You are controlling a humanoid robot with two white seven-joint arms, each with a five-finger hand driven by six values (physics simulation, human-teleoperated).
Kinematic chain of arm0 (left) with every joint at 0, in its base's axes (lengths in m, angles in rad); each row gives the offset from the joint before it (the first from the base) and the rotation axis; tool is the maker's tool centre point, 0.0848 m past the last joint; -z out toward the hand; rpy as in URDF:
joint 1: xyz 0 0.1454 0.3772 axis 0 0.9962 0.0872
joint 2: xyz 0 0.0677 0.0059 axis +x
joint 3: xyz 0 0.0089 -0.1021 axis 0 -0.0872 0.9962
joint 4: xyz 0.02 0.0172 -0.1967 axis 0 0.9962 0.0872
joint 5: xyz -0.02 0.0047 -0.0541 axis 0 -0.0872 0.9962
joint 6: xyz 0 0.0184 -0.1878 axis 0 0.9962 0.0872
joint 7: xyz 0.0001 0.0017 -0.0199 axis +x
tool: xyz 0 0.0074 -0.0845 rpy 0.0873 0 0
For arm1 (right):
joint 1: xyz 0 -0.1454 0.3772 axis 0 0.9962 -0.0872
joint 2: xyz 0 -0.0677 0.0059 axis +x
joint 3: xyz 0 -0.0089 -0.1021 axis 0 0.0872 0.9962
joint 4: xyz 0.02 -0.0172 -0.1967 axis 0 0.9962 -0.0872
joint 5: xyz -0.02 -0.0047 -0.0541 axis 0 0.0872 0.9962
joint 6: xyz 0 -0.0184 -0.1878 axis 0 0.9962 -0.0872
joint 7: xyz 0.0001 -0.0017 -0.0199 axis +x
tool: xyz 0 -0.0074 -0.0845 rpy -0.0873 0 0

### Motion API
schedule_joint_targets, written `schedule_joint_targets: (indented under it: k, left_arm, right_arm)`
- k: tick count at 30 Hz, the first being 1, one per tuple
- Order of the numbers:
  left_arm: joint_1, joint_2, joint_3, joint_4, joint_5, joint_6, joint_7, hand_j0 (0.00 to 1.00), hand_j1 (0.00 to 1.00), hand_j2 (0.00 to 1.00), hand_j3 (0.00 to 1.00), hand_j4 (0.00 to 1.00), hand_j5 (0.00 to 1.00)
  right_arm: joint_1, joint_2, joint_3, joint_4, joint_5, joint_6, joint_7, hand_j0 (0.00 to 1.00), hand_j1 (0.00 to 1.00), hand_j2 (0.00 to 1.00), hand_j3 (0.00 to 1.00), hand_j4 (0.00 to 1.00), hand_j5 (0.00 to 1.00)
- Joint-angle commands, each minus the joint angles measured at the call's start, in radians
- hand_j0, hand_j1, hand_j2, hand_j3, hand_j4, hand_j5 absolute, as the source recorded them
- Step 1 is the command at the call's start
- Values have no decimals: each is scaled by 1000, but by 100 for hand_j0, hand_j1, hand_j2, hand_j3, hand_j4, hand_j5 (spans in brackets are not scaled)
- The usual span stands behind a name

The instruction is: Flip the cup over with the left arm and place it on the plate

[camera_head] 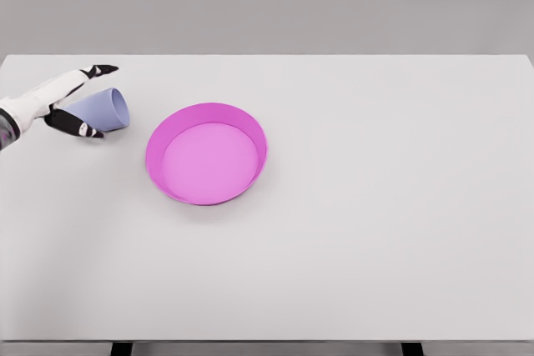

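The cup (107,109), pale lavender-blue and tapered, is lying on its side on the white table (350,231), just left of the magenta plate (207,154). The left hand (67,102) is open around it, black-tipped fingers above and below.

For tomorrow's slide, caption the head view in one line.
Left hand open around the tipped lavender cup beside the empty pink plate on the white table.
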Motion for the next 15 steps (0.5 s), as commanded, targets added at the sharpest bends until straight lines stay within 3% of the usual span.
schedule_joint_targets:
  k: [1, 15]
  left_arm:
    - [-2, 0, -23, 6, -20, 30, -2, 100, 100, 100, 100, 100, 100]
    - [-14, -4, -25, 33, -43, 50, 5, 100, 100, 100, 100, 100, 100]
  right_arm:
    - [0, 0, 0, 0, 0, 0, 1, 100, 100, 100, 100, 100, 100]
    - [0, 0, 1, 0, 0, 0, 1, 100, 100, 100, 100, 100, 100]
